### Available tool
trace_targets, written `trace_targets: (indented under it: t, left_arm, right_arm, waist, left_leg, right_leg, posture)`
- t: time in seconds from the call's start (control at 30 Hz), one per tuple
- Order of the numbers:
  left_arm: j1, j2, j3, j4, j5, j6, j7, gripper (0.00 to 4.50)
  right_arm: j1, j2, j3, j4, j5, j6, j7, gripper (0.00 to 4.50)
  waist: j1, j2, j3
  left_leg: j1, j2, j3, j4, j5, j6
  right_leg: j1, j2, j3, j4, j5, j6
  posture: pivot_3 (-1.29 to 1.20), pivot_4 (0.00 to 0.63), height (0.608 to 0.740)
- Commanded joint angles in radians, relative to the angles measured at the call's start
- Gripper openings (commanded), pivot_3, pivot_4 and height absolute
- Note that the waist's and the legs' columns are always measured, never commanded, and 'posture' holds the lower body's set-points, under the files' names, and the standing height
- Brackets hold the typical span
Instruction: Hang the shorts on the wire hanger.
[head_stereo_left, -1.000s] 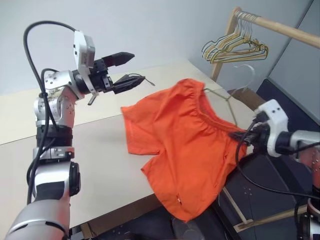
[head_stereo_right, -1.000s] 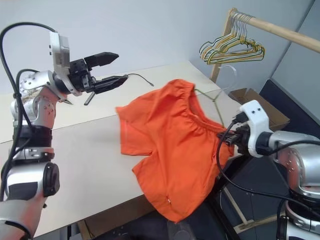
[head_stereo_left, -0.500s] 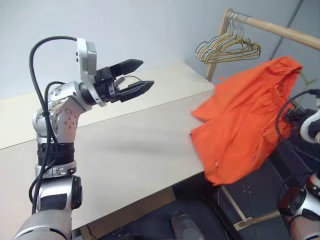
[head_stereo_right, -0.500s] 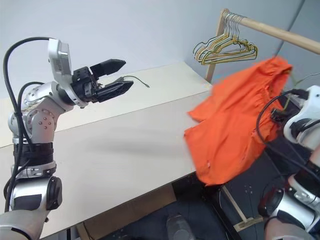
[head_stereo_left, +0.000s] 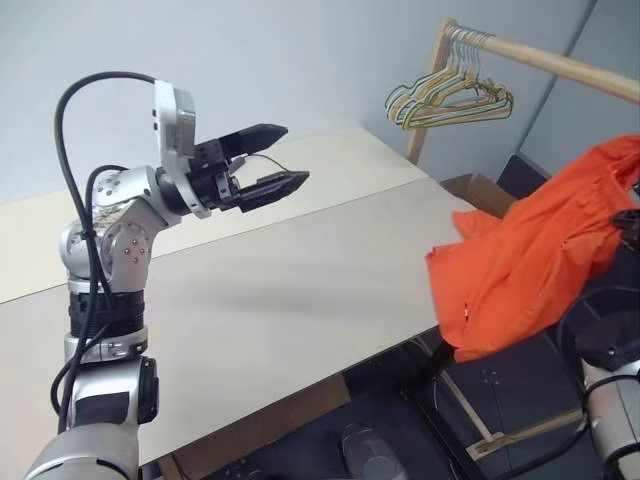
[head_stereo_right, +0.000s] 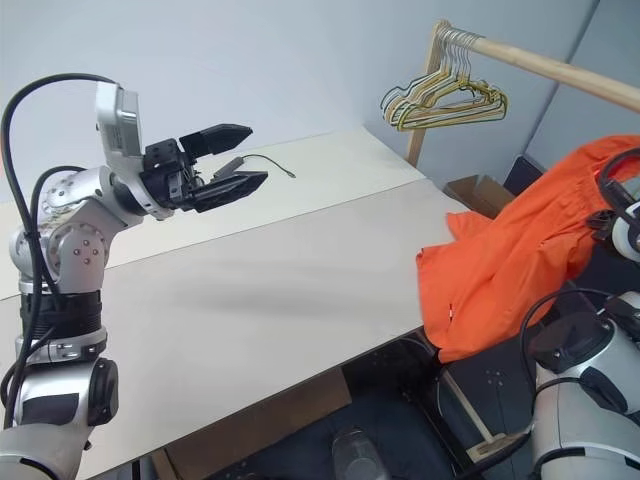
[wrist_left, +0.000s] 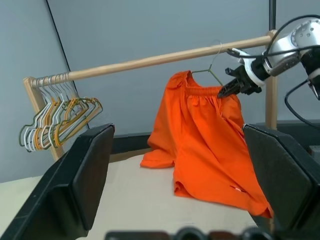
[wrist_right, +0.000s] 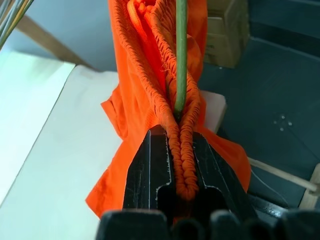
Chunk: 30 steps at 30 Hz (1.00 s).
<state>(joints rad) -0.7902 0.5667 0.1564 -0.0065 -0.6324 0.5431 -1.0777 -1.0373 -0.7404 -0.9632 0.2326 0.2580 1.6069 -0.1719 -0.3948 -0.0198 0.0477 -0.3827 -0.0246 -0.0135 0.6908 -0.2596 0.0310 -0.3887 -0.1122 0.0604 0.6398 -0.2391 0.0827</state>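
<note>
Left claw (head_stereo_left: 272, 158) is hovering over the pale bench (head_stereo_left: 300, 290), its fingers spread wide and empty. Past the bench's far corner, the right claw (wrist_left: 223, 90) is pinching the gathered waistband of the shorts (wrist_left: 205, 135) together with the wire hanger (wrist_right: 180, 55). The bright orange shorts are hanging lengthwise downward, legs trailing toward the bench edge. Behind, a bunch of hangers (head_stereo_left: 448, 95) is hanging on the wooden rail (head_stereo_left: 560, 62).

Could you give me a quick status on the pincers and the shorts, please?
Left pincer open, empty, over the table. Right pincer shut on shorts and wire hanger, raised beside the wooden rail. Nothing in the way.
</note>
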Motion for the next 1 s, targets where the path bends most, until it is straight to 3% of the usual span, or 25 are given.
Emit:
trace_targets:
  t: [0.03, 0.4, 0.87, 1.0]
  left_arm:
    - [-0.013, 0.014, -0.001, -0.024, -0.01, -0.01, -0.003, 4.46]
    - [-0.024, 0.023, -0.012, -0.011, 0.0, -0.029, -0.012, 4.46]
    - [-0.013, 0.033, -0.016, -0.018, 0.004, -0.038, -0.009, 4.5]
    - [-0.012, 0.033, -0.019, -0.019, 0.003, -0.034, -0.01, 4.5]
  right_arm:
    - [-0.027, -0.02, -0.031, -0.021, -0.008, 0.008, -0.014, 0.1]
    - [0.03, -0.005, -0.004, -0.079, -0.098, 0.008, -0.006, 0.1]
    - [0.136, 0.001, 0.171, -0.209, -0.159, -0.098, 0.028, 4.48]
    - [0.205, -0.001, 0.271, -0.292, -0.199, -0.209, 0.022, 4.48]
  waist:
    - [0.0, 0.0, 0.0]
    - [-0.001, 0.001, 0.0]
    - [-0.001, 0.001, 0.0]
    - [-0.002, 0.002, 0.001]
  left_leg:
    - [0.0, 0.0, 0.0, 0.0, 0.0, 0.0]
    - [0.0, 0.0, 0.002, 0.0, -0.001, 0.001]
    - [0.001, 0.0, 0.002, 0.0, -0.001, 0.002]
    - [0.001, 0.0, 0.003, 0.0, -0.001, 0.002]
  right_leg:
    - [0.0, 0.0, 0.0, 0.0, 0.0, 0.0]
    - [0.0, 0.0, 0.001, -0.001, 0.0, 0.001]
    - [0.0, 0.0, 0.002, -0.001, -0.001, 0.002]
    - [0.0, 0.0, 0.003, -0.002, -0.001, 0.002]
  posture:
    - [-0.35, 0.035, 0.74]
    - [-0.35, 0.03, 0.74]
    - [-0.35, 0.035, 0.74]
    - [-0.35, 0.043, 0.74]
